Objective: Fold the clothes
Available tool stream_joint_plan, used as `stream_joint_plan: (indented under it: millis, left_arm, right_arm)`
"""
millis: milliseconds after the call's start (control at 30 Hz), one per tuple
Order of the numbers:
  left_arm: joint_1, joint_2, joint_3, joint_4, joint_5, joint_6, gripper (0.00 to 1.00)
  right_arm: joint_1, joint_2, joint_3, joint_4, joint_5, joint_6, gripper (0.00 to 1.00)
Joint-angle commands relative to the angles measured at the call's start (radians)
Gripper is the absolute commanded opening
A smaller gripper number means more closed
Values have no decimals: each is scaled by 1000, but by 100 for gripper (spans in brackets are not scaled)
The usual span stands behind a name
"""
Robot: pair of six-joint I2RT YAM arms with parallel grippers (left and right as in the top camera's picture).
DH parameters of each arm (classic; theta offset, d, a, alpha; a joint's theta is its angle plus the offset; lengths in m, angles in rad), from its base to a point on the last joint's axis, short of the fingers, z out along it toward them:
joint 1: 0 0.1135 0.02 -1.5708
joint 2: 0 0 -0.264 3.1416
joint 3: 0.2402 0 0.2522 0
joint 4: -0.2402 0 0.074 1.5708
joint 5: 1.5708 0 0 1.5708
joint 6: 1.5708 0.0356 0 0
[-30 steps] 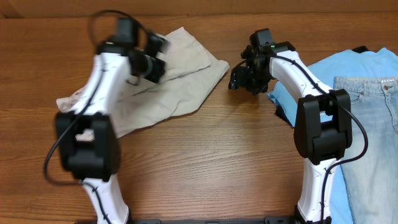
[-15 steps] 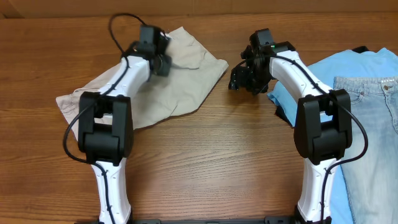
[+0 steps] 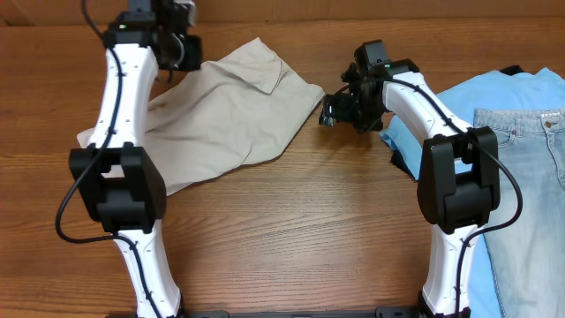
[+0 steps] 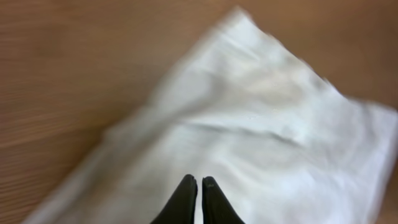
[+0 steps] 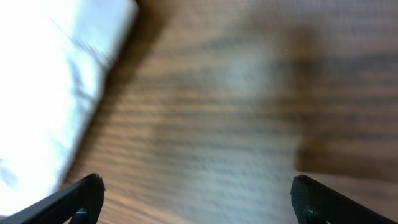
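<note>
Wrist views blur; left arm [image 3: 124,97] hides part of the khaki shorts [image 3: 231,106] by the table [image 3: 309,230] far edge; left gripper [image 4: 200,185] pinched together, right gripper [image 5: 196,186] spread wide

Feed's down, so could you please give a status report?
Left gripper shut over shorts. Right gripper open beside them. Shirt, jeans apart, far right.

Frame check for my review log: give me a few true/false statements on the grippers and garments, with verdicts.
1. The left gripper is shut. True.
2. The right gripper is clamped on the shorts. False: it is open over bare table beside them.
3. The jeans lie on the T-shirt. True.
4. The shorts touch the T-shirt. False: bare table lies between them.
</note>
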Motion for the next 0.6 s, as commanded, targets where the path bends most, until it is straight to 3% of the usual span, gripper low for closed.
stream_joint_plan:
  millis: [0,133,267,400,567]
  left_arm:
    - [-78,6,-68,-16,119,202,5]
    - [-155,33,-153,7,60,350,4]
    - [-200,73,-194,112,-101,282,4]
    - [-208,134,-196,227,-118,220,4]
    - [-204,203,-195,415,-120,55,4]
  right_arm:
    - [3,-31,-5,45,-68,-43,100]
    - [2,-31,-5,74,-68,-42,100]
    - [2,-31,-5,42,-67,-42,100]
    - [3,-31,-5,13,-67,-42,100]
    - [3,-31,-5,-5,-68,-42,100]
